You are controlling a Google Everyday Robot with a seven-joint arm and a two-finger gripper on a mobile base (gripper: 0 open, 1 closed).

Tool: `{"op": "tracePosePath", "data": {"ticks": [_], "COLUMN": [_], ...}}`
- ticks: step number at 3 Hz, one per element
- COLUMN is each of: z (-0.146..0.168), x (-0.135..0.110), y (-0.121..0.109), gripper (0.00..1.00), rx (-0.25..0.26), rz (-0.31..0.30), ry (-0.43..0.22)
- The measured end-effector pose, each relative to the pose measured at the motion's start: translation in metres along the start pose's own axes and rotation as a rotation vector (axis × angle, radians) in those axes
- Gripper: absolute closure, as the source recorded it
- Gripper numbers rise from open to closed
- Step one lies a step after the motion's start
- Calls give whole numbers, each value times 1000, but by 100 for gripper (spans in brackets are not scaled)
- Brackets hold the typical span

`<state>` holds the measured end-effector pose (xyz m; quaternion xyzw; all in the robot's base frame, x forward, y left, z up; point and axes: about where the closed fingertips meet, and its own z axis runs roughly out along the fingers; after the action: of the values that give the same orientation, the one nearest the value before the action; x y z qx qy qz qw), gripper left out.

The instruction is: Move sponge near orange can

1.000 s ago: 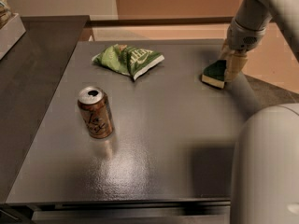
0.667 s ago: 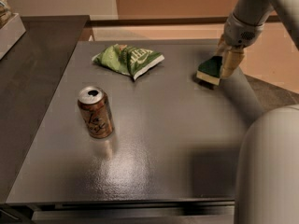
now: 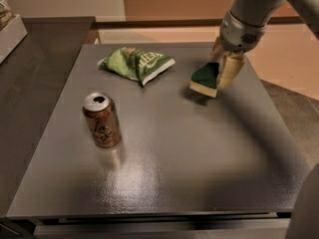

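Over the table [image 3: 199, 178], far right, the tool [image 3: 223, 71] clasps the partly hidden sponge [image 3: 204, 76]

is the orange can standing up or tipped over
Upright: the brownish-orange metal can stands on its base, silver top up. The gripper, at the far right, holds the green-topped yellow sponge.

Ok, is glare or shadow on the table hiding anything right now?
Camera view: a soft sheen on the dark grey tabletop lies just in front of the brownish-orange drink can, hiding nothing. Camera view again: the gripper, at the far right, holds the green-topped yellow sponge, with a dark shadow on the table below it.
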<state>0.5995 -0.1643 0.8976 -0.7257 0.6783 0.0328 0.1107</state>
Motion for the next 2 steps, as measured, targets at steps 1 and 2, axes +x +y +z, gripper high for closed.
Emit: {"op": "tracePosePath", "data": {"ticks": [1,2], "z": [15,37], "x": [-41,-70], "y": [35,63], "gripper": [100,100], "rx": [-50,-98], "rz": [-75,-136], "ry": [-21,-25]}}
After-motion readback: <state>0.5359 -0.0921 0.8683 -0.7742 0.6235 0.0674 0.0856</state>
